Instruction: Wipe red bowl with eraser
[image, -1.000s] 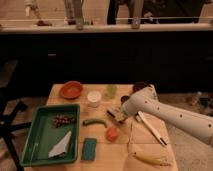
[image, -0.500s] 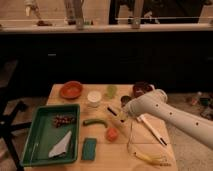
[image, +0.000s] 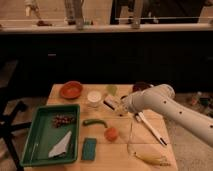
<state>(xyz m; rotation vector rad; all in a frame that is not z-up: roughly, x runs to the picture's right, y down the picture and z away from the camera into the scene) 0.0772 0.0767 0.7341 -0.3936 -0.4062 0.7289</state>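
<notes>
Though its arm (image: 167, 104) half-hides it, gripper (image: 121, 106) holds eraser (image: 111, 103).

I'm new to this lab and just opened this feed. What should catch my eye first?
The white robot arm reaches in from the right, its closed end effector over the middle of the table holding the eraser. A green tray fills the front left; the red bowl sits at the back left.

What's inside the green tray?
A dark bunch, maybe grapes, and a pale folded sheet lie in the green tray. Whatever is under the sheet is covered. The gripper, shut, is outside it, holding the eraser mid-table.
</notes>
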